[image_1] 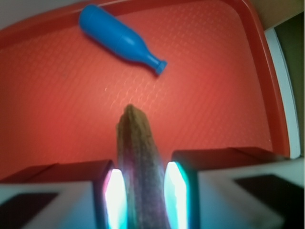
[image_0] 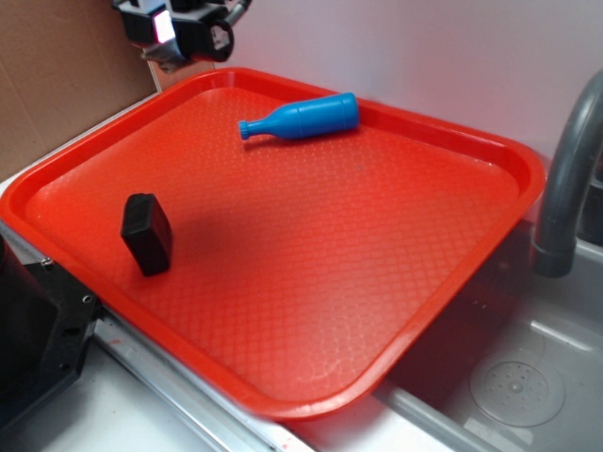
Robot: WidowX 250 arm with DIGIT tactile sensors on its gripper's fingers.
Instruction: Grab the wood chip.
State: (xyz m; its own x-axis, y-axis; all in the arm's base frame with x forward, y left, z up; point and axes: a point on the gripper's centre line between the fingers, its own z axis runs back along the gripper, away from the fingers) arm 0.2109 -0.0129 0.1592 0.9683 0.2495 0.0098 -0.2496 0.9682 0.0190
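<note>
In the wrist view my gripper (image_1: 142,191) is shut on the wood chip (image_1: 138,157), a brown-grey rough sliver standing between the two glowing pads with its pointed end sticking out ahead, held above the red tray (image_1: 57,109). In the exterior view the gripper (image_0: 184,28) is high at the top left, above the tray's far left corner; the wood chip shows blurred just below it.
A blue plastic bottle (image_0: 301,119) lies on its side at the back of the red tray (image_0: 377,282); it also shows in the wrist view (image_1: 119,38). A black block (image_0: 146,234) stands at the tray's left. A grey faucet (image_0: 565,169) and sink (image_0: 528,377) are to the right.
</note>
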